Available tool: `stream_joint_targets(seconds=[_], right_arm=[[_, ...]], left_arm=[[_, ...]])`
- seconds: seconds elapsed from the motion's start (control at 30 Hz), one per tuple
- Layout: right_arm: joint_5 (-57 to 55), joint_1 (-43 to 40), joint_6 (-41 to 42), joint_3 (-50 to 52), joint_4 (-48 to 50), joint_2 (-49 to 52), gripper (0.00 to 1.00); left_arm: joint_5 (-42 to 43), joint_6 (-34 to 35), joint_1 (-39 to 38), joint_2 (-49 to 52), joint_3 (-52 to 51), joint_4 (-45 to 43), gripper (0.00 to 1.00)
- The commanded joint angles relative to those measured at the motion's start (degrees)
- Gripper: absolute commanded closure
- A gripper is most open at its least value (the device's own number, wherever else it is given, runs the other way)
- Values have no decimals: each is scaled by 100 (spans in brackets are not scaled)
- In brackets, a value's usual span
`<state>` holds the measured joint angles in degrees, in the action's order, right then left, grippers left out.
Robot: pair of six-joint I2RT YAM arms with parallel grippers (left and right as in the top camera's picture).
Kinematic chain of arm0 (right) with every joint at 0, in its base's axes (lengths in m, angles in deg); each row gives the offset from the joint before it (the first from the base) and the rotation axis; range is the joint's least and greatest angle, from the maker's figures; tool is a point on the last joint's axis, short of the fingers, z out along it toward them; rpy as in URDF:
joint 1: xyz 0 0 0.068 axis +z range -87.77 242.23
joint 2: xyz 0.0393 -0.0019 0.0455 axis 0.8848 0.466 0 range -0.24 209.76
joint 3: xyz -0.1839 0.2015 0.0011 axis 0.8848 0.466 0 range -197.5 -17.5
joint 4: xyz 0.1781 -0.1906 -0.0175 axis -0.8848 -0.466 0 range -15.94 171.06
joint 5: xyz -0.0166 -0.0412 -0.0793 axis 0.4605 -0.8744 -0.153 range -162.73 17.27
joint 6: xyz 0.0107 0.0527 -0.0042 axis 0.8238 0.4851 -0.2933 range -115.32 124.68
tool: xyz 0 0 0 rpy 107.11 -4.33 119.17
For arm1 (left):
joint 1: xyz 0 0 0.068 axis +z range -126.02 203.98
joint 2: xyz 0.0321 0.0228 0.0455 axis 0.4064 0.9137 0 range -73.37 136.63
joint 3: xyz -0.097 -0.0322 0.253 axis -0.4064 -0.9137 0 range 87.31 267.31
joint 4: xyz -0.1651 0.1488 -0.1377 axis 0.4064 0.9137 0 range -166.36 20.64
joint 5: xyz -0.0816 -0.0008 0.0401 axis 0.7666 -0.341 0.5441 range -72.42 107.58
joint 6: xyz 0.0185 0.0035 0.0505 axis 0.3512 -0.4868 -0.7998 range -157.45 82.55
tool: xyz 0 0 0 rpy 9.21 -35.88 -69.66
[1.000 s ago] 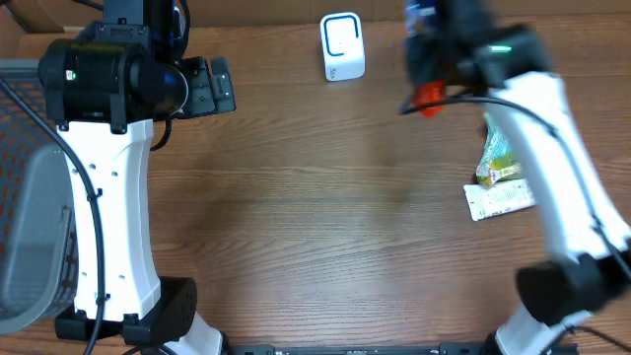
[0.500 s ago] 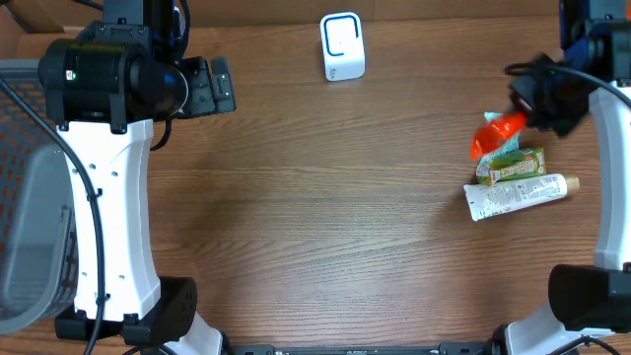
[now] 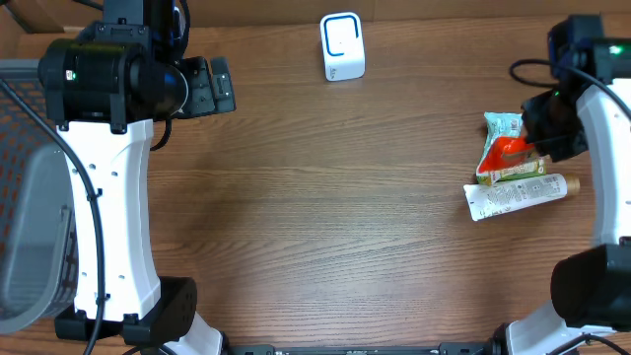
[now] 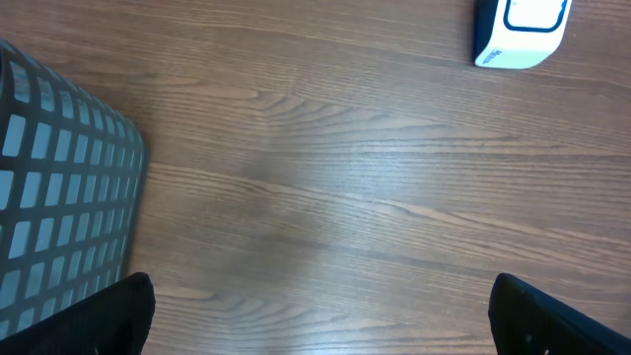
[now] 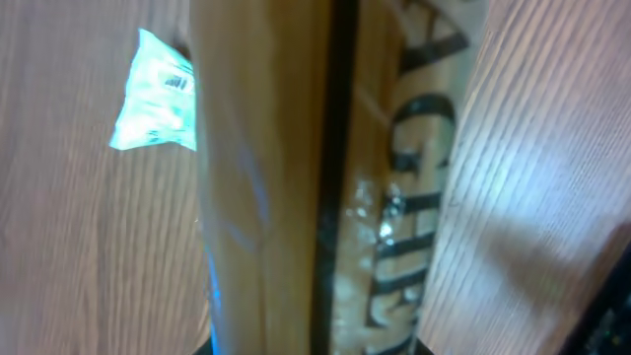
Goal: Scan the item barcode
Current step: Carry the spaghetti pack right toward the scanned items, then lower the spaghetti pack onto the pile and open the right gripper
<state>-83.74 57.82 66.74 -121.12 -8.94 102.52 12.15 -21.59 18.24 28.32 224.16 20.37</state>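
My right gripper (image 3: 532, 138) is shut on an orange packet (image 3: 507, 151), held low over the pile of items at the table's right edge. In the right wrist view the orange packet (image 5: 296, 177) fills the frame between the jaws, with dark lettering on its side; whether it touches the pile I cannot tell. No barcode shows on the orange packet. The white barcode scanner (image 3: 342, 46) stands at the back centre, and in the left wrist view the scanner (image 4: 523, 30) shows at the top right. My left gripper (image 4: 315, 330) is open over bare wood, and in the overhead view the left gripper (image 3: 202, 87) hangs at the back left.
A teal packet (image 3: 503, 123), a green packet (image 3: 518, 168) and a white tube (image 3: 513, 195) lie together at the right. The teal packet (image 5: 153, 94) lies on the wood beside the held one. A grey mesh basket (image 3: 30, 217) stands at the left edge.
The right arm has swung the orange packet from near the scanner to the right and lowered it onto the pile area. The left arm has not moved.
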Motion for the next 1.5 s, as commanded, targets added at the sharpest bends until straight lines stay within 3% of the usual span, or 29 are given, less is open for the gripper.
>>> stream_joint_targets(seconds=[0.0,0.4,0.6,0.73,0.77,1.0,1.2,1.33,1.47], right_arm=[[-138,20,116,483,387,-98,96],[-352,20,-31,1432,905,-98,95],[-284,20,-540,1429,1115,-98,86],[-286,20,-557,1429,1154,-98,76],[-286,20,-557,1429,1156,-98,68],[-286,22,-772,1429,1176,-98,44],[-107,22,-1329,1429,1259,-101,14],[240,26,-1829,1392,1314,-107,4],[564,57,-2328,1196,1268,-175,4]], left_arm=[[-55,-107,0,22,11,7,0],[-55,-107,0,22,11,7,0],[-55,-107,0,22,11,7,0],[-52,-107,0,22,11,7,1],[-55,-107,4,22,11,7,0],[-55,-107,9,22,11,7,0],[-55,-107,9,22,11,7,0],[-55,-107,9,22,11,7,0],[-52,-107,9,22,11,7,0]])
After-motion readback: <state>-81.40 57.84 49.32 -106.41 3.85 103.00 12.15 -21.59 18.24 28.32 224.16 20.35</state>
